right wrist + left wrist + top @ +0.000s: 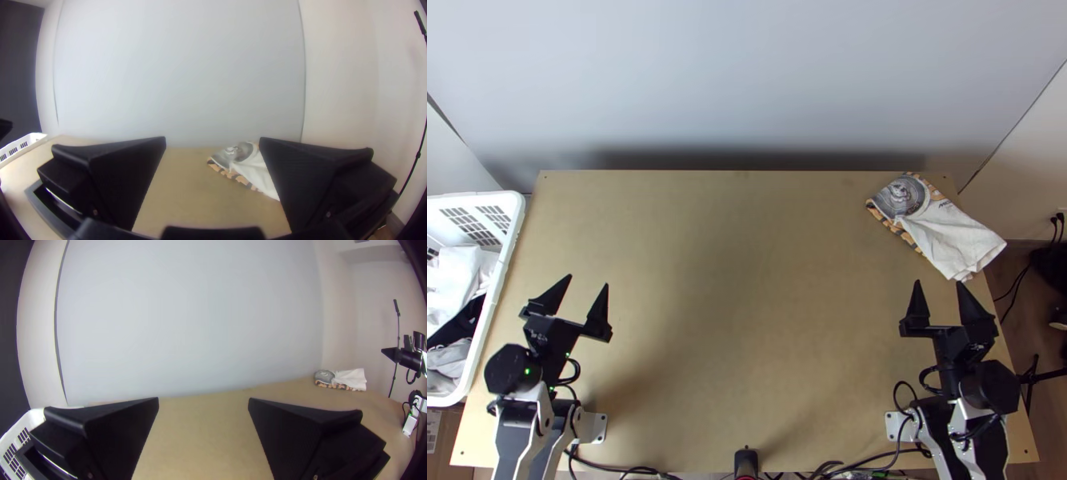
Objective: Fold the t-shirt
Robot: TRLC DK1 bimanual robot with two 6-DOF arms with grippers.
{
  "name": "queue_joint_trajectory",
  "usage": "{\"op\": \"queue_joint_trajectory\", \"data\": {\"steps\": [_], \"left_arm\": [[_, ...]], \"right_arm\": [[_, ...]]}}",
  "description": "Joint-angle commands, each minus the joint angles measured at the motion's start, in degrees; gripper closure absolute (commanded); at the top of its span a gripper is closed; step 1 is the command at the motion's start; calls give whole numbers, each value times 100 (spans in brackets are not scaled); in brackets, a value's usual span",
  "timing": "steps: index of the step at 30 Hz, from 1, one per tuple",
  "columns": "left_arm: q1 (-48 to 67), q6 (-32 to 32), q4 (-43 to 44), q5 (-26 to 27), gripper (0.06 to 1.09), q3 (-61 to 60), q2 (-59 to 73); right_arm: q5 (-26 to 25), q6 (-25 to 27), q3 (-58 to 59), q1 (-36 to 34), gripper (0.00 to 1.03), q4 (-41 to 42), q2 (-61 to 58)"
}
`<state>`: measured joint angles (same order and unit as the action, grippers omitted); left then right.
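T-shirt [947, 240], white w/ round grey print [899, 194] & dark lettering [943, 203] too small to read, lies folded at table's [747, 320] far R corner, part-hidden behind a finger in R wrist view. L gripper [589, 281] & R gripper [939, 282]: fingers wide apart. White basket [503, 268] w/ clothes [455, 280], L side, cut off by top view's edge.
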<state>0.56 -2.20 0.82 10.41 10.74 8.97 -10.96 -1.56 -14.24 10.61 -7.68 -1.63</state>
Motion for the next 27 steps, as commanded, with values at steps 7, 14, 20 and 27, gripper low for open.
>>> {"op": "queue_joint_trajectory", "data": {"steps": [7, 14, 20, 27], "left_arm": [[-399, 527, 41, -347, 10, -617, -915], [-416, 395, -741, -356, 10, -626, -906], [-469, 633, -1286, -620, 10, -644, -888], [-451, 624, -1321, -804, 10, -635, -906]], "right_arm": [[24, 306, 694, -50, 5, 267, 180], [24, 174, 835, 37, 5, -260, 180], [33, -134, 861, -15, 5, -418, 172], [33, -160, 861, 2, 5, -427, 172]]}}
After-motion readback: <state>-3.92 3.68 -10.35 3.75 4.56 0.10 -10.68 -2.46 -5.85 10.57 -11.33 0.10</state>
